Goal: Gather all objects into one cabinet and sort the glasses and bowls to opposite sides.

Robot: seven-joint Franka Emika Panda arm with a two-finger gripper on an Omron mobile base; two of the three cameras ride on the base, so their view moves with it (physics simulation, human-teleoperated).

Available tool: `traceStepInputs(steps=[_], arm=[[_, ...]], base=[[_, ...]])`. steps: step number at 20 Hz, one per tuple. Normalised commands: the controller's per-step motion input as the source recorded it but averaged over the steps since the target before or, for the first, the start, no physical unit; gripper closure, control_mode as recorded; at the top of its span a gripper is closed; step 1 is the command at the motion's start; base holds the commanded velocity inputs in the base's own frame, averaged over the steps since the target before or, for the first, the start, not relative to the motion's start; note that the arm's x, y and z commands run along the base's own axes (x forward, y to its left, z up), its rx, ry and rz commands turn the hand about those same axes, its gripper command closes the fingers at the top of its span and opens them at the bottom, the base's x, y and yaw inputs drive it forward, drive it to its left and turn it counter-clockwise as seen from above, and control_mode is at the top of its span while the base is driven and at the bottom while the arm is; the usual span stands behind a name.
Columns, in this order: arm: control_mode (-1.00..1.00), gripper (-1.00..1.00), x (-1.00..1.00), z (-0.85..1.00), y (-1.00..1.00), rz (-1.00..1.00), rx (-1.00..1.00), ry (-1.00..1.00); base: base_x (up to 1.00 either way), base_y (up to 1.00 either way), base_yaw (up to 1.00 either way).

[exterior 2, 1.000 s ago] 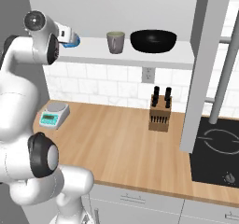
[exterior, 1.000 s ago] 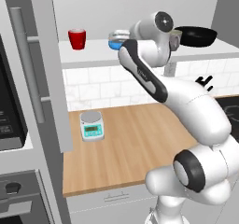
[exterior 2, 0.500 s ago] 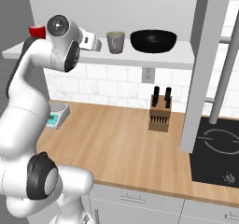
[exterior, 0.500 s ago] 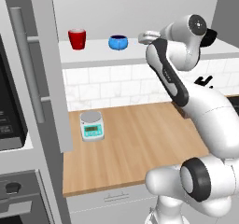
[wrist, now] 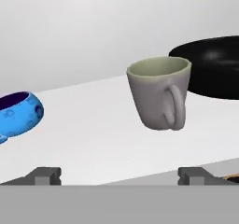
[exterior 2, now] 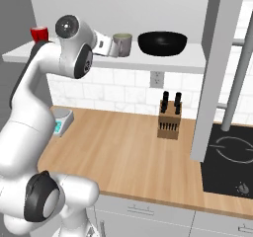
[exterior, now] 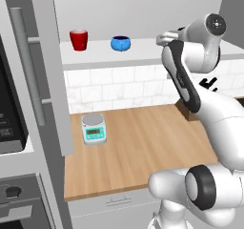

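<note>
Grey-olive ceramic mug (wrist: pixel 161 93) with a single loop handle stands upright at centre right of the hand view, on the white shelf (wrist: pixel 93 143) of the open cabinet, its handle turned toward the camera and its pale olive rim showing a hollow inside. Just to its right sits the wide, shallow black bowl (wrist: pixel 212 66), close to the mug though I cannot tell whether the two touch; well to the left, at the frame's left edge, lies the small bright blue rounded bowl (wrist: pixel 17 113). In the left base view the plain red handleless cup (exterior: pixel 78 39) stands at upper left, apart from the blue bowl. The claw (wrist: pixel 120 174) is spread wide with nothing between its tips, hovering level with the shelf edge in front of the mug. The likely next move is a reach for the mug, and the risks come from that: the handle faces the claw, so the fingers could close on the loop instead of the body and let the mug swing or slip; a reach too far right could nudge the black bowl along the shelf; and a push without a firm hold could tip the tapered mug over.
</note>
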Motion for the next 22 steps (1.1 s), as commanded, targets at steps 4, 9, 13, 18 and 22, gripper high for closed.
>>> traceStepInputs(steps=[4,9,13,18,22], arm=[[-1.0,-1.0,-0.12,0.0,-0.49,0.0,-0.04,0.0],[-1.0,-1.0,0.0,0.0,-0.27,0.0,-0.05,0.01],[-1.0,-1.0,0.0,0.0,-0.22,0.0,-0.03,0.01],[-1.0,-1.0,0.06,0.0,-0.11,0.06,0.0,0.0],[-1.0,-1.0,0.15,0.0,-0.01,0.07,0.0,0.0]], base=[[0.0,0.0,0.0],[0.0,0.0,0.0],[0.0,0.0,0.0],[0.0,0.0,0.0],[0.0,0.0,0.0]])
